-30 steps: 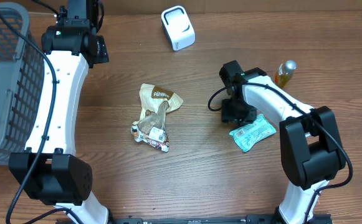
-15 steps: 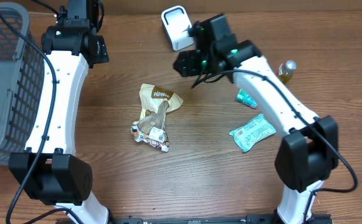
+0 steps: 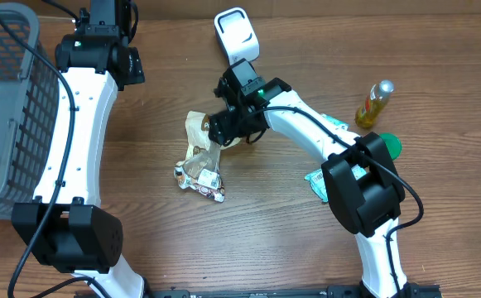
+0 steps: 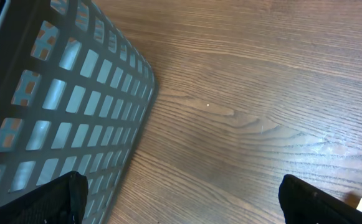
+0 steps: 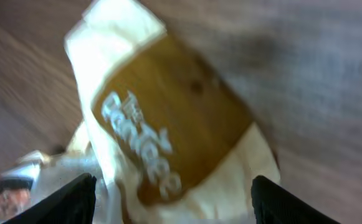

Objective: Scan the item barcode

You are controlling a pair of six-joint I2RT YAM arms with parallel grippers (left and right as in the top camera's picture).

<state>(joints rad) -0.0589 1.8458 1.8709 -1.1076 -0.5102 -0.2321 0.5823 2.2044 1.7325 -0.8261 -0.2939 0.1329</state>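
Right hand (image 3: 222, 132) — swung over cream bag (image 3: 197, 124).

Overhead looks down; right wrist closely views the same packet (image 3: 197, 124).

Grey basket (image 3: 33, 124) far left, yellow bottle (image 3: 374, 101) right

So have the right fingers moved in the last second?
Yes. The right fingers swung left, from near the bottle to over the beige bag, just below the scanner.
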